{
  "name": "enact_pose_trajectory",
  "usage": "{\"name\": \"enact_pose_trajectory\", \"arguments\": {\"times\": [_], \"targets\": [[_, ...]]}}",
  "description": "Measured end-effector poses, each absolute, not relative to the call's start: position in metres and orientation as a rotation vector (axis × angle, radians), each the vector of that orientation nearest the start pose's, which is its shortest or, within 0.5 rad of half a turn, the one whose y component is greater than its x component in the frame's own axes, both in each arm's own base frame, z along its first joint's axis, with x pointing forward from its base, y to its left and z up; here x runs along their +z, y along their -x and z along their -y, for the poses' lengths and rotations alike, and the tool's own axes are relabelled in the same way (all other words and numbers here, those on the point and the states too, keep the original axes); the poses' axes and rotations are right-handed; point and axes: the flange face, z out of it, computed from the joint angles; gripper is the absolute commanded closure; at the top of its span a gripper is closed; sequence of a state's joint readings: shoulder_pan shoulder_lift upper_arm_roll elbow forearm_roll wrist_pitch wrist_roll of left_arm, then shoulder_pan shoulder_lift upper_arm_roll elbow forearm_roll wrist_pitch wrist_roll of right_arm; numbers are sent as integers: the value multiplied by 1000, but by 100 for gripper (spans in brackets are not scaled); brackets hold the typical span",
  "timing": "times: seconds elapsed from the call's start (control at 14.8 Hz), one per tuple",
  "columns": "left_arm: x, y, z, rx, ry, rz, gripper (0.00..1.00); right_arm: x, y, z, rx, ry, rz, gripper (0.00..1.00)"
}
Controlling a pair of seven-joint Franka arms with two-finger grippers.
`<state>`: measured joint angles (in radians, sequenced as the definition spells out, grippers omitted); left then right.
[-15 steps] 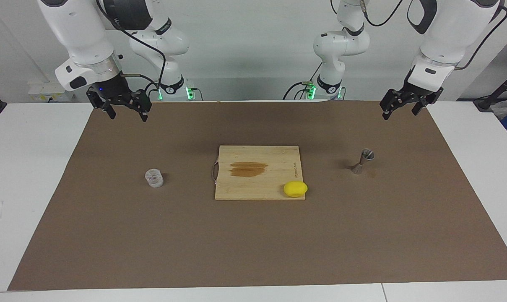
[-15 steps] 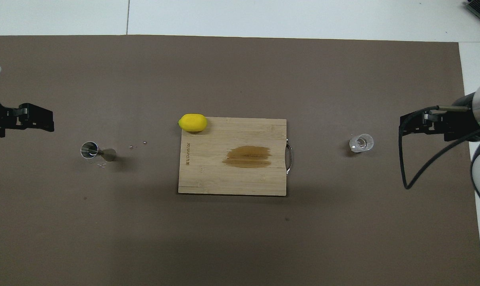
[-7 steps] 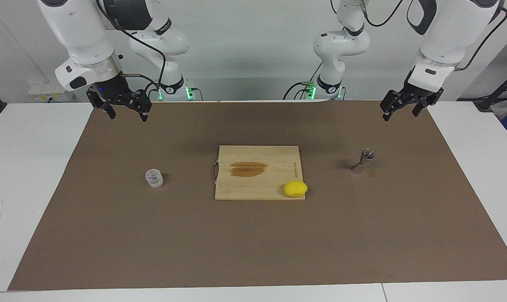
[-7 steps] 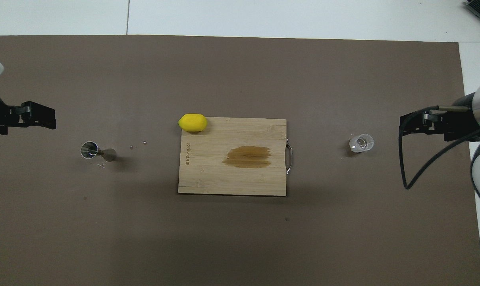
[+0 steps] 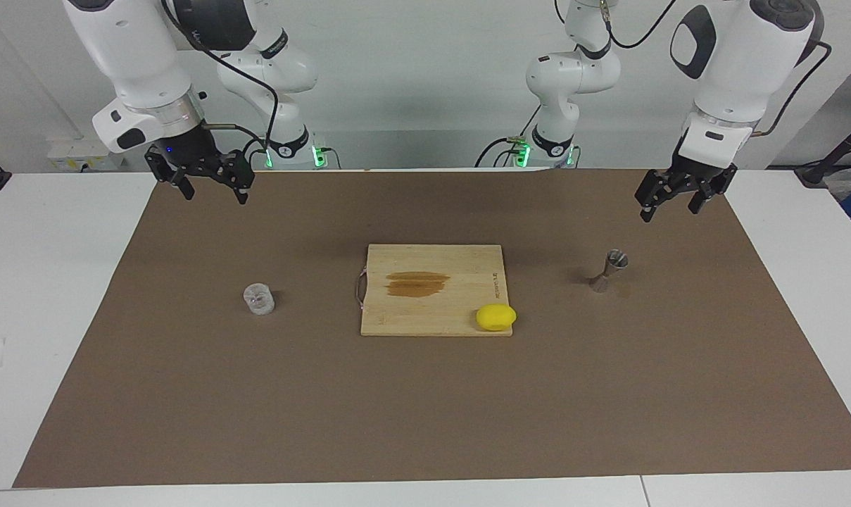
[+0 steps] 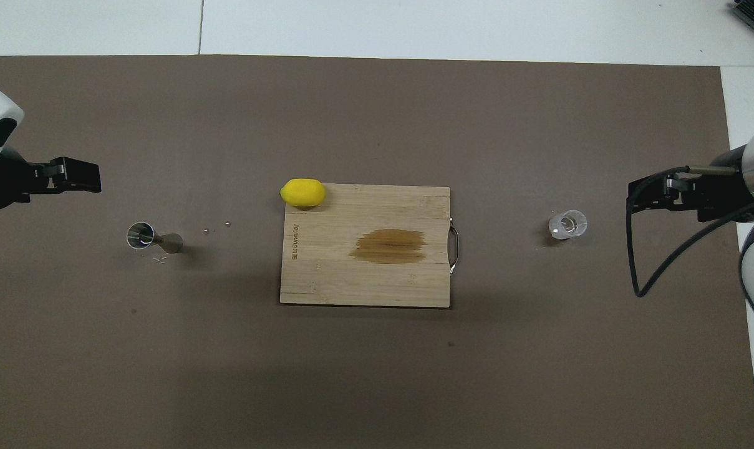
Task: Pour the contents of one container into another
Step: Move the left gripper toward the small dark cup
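The clear glass tumbler (image 5: 259, 299) stands upright on the brown mat toward the right arm's end; it also shows in the overhead view (image 6: 567, 225). The metal hourglass jigger (image 5: 610, 270) stands upright on the mat toward the left arm's end, also in the overhead view (image 6: 149, 238). My left gripper (image 5: 671, 202) is open and empty, raised over the mat, apart from the jigger; it shows in the overhead view (image 6: 80, 181). My right gripper (image 5: 212, 189) is open and empty, raised over the mat, apart from the tumbler, and waits (image 6: 642, 198).
A wooden cutting board (image 5: 460, 264) with a brown stain lies mid-table between the two containers. A yellow lemon (image 5: 496, 317) sits on its corner farthest from the robots, toward the jigger. A few small specks (image 6: 217, 227) lie on the mat beside the jigger.
My left gripper has come lower and moved a little toward the middle of the table, closer to the jigger. The right arm, tumbler and jigger have not moved.
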<state>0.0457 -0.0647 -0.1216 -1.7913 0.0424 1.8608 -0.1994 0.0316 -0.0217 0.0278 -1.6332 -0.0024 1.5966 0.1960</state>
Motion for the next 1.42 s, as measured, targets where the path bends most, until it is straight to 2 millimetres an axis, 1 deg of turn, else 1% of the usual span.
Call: {"name": "enact_pose_trajectory", "arguments": {"times": [0.14,0.2,0.4,0.54,0.61,0.74,0.81,0.94,1.08,1.15,1.22,1.42], "targets": [[570,-557,37,-287,3097,269,0,609,-548,-32,23,3139,-215,0],[566,-560,33,-318,3094,318,0,609,-548,-32,23,3139,-215,0],[552,-573,14,-403,3087,406,0,609,-548,-32,23,3139,-215,0],[548,-584,-1,-489,3078,437,0,609,-548,-32,23,3139,-215,0],[547,-587,-3,-535,3076,416,0,609,-548,-32,23,3139,-215,0],[543,-594,-2,-630,3069,316,0,609,-548,-32,23,3139,-215,0],[535,-599,-2,-664,3065,273,0,609,-548,-32,23,3139,-215,0],[509,-613,-6,-709,3061,241,0,609,-548,-32,23,3139,-215,0],[477,-624,-15,-676,3068,236,0,609,-548,-32,23,3139,-215,0],[465,-626,-19,-644,3074,238,0,609,-548,-32,23,3139,-215,0],[458,-627,-20,-614,3079,236,0,609,-548,-32,23,3139,-215,0],[456,-621,-11,-484,3101,234,0,609,-548,-32,23,3139,-215,0]]}}
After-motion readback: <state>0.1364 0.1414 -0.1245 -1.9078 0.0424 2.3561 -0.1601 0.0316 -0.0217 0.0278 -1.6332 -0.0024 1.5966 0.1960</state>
